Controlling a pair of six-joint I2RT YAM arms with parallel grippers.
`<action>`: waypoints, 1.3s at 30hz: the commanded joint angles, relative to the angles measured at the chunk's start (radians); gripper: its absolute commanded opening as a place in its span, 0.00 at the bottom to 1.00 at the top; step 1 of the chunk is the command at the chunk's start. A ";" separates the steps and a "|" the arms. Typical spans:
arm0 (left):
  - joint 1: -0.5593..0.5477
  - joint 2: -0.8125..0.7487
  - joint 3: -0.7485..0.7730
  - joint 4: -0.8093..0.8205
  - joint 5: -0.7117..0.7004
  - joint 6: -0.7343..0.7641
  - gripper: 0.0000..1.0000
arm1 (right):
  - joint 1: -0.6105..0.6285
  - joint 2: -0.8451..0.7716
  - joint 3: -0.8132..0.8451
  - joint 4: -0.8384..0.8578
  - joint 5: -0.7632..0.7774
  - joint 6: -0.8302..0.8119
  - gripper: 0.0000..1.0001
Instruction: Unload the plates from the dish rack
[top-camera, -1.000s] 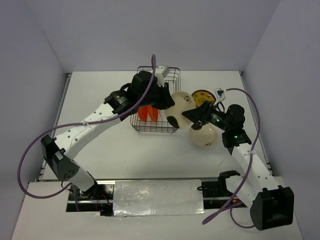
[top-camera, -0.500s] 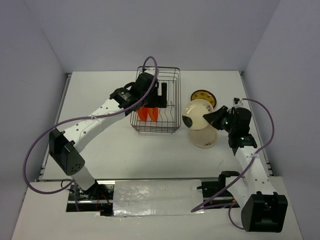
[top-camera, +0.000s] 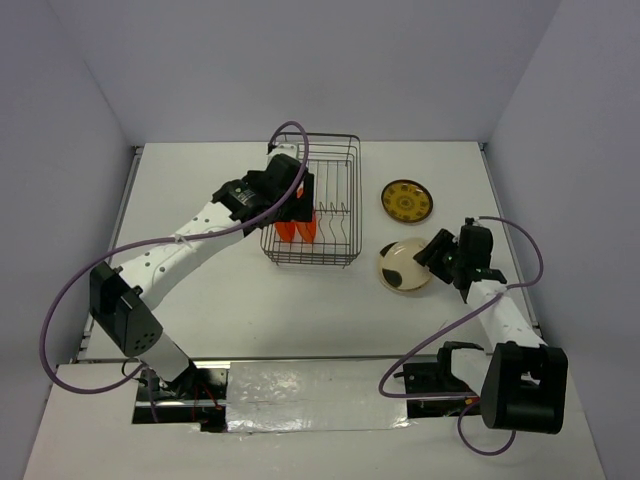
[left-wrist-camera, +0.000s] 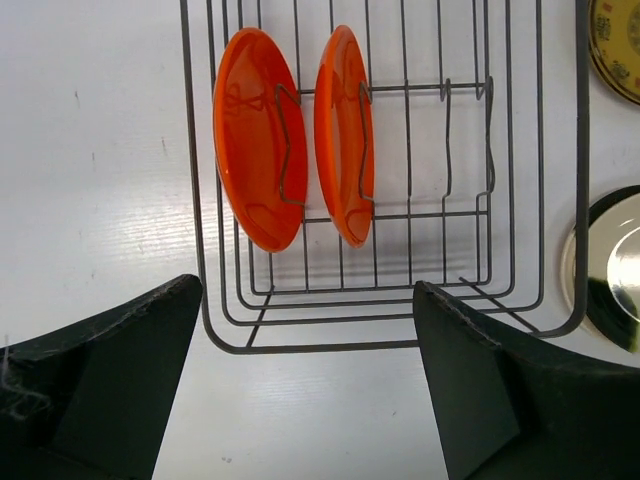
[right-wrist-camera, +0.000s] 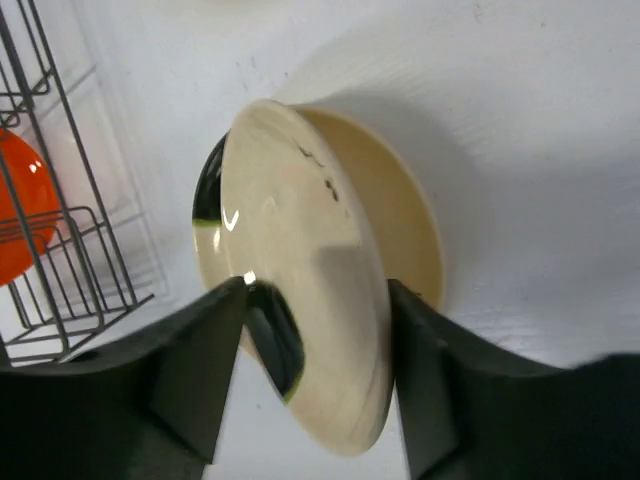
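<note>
The dish rack (top-camera: 318, 200) is a dark wire basket at the table's middle back. Two orange plates (left-wrist-camera: 258, 140) (left-wrist-camera: 343, 135) stand upright in its left slots. My left gripper (top-camera: 300, 205) hovers over the rack's near edge (left-wrist-camera: 330, 345), open, with nothing between its fingers. A yellow plate (top-camera: 406, 200) lies flat to the right of the rack. A blotched cream plate (right-wrist-camera: 300, 240) rests tilted on another cream plate (right-wrist-camera: 405, 215), both right of the rack (top-camera: 405, 268). My right gripper (right-wrist-camera: 315, 300) is open, its fingers standing either side of the top plate's rim.
Purple cables loop from both arms (top-camera: 60, 300) (top-camera: 525, 265). Pale walls close in the white table (top-camera: 200, 290) on three sides. The rack's right slots (left-wrist-camera: 460, 150) hold nothing.
The cream plate passed from my left gripper to my right. The left one drew back over the rack and opened. The right one lowered the plate onto the other cream plate and opened.
</note>
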 joint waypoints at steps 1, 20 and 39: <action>0.009 -0.045 -0.008 -0.010 -0.037 0.027 1.00 | -0.005 -0.002 0.001 0.045 0.031 -0.048 0.69; 0.012 -0.020 -0.022 0.023 -0.024 0.023 0.99 | 0.223 0.079 0.173 -0.274 0.299 -0.033 1.00; 0.040 0.510 0.458 -0.115 -0.191 0.008 0.60 | 0.240 -0.408 0.242 -0.407 0.250 -0.061 1.00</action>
